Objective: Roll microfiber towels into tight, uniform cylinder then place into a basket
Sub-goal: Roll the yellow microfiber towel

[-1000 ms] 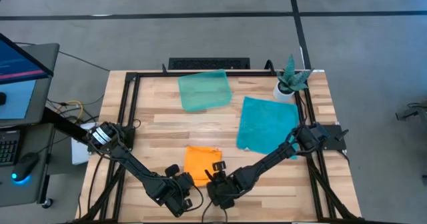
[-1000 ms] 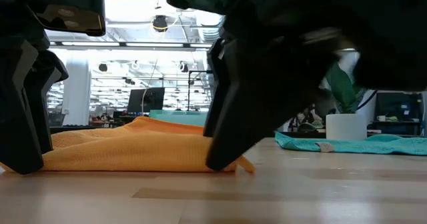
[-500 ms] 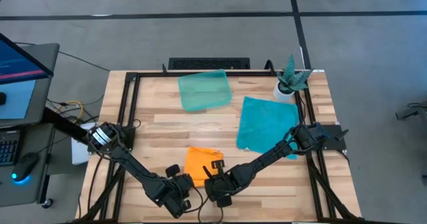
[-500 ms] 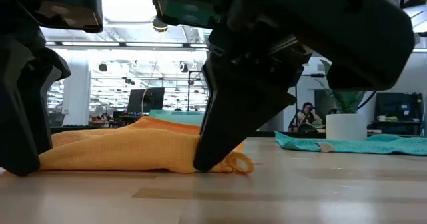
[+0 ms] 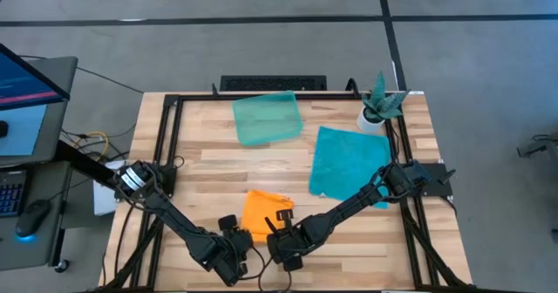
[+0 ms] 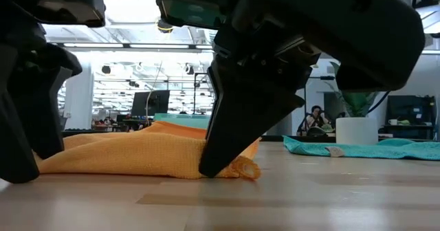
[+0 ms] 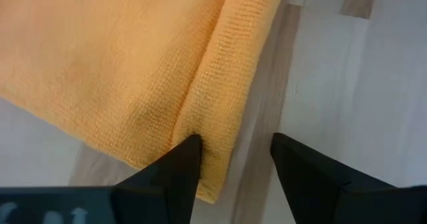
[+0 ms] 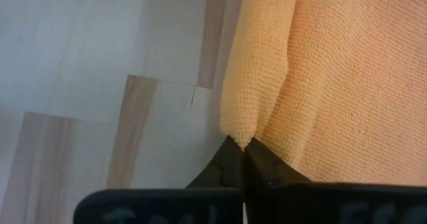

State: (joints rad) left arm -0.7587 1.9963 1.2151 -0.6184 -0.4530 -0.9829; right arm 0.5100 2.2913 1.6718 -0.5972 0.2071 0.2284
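Observation:
The orange towel lies crumpled on the table near its front edge, with its near edge turned over into a thick fold. My left gripper stands open at the towel's near left corner, one finger at the fold and the other over bare wood. My right gripper is shut on the near right corner. The teal towel lies flat at the right. The pale-green basket sits at the far middle. My left gripper touches the towel with one fingertip only, set against the folded near edge close to the corner. The other finger stands over bare wood and nothing is pinched. My right gripper pinches the folded near edge at its right corner between its two fingertips. It slants down from the table's right side. The towel stays on the table, and a small bunch of cloth sticks out beside the fingers.
A small white pot with a green plant stands at the far right corner beside the teal towel. Black frame rails run along the table's left, right and far sides. Bare wood lies between the orange towel and the basket.
My right gripper has shut on the orange towel's near right corner, bunching a small loop of cloth beside its fingers. My left gripper has opened at the near left corner and let the fold go, rolling a little about its own line. The towel has stayed on the table.

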